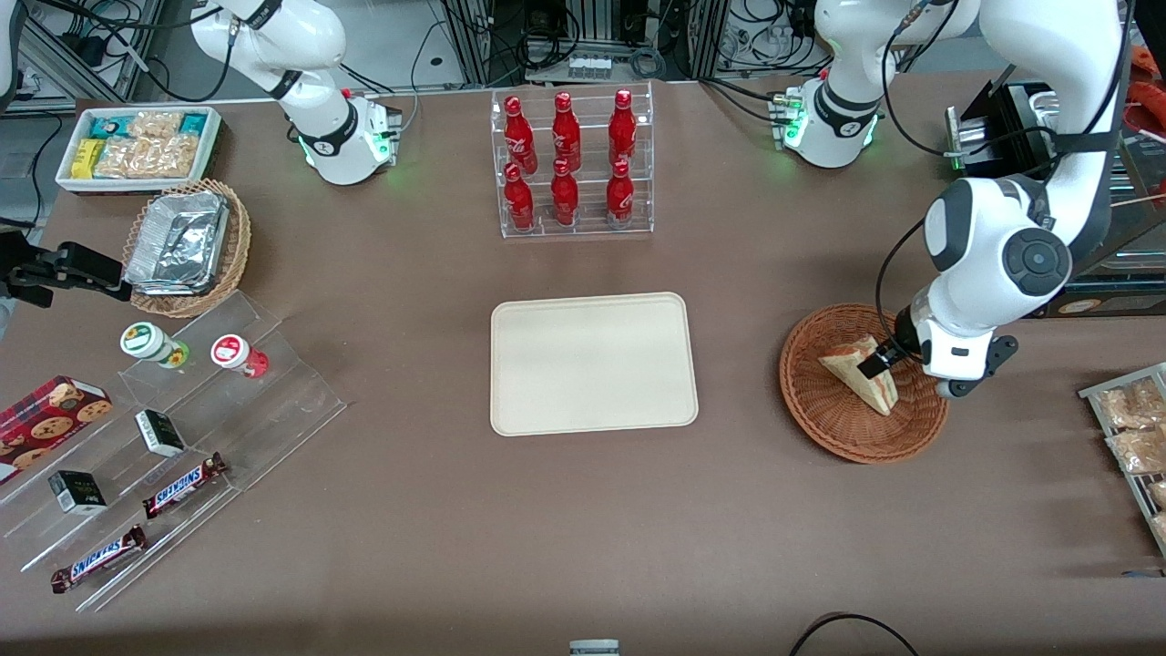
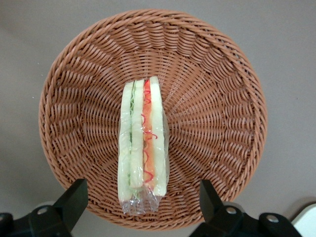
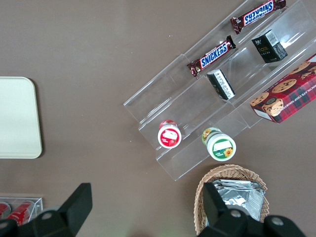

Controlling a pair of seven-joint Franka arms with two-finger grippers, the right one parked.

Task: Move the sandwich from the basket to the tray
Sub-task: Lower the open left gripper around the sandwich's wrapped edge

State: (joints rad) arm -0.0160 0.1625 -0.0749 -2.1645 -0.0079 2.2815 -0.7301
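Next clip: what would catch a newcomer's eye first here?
The gripper hangs open over the sandwich, which stands on edge in the basket toward the working arm's end of the table. The bare tray lies mid-table, nearer the front camera than the rack of red bottles.

Cola bottles, Snickers bars.

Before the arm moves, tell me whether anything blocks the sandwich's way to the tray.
Nothing visible does. The open gripper is over the sandwich in the basket, and only bare table lies between basket and tray.
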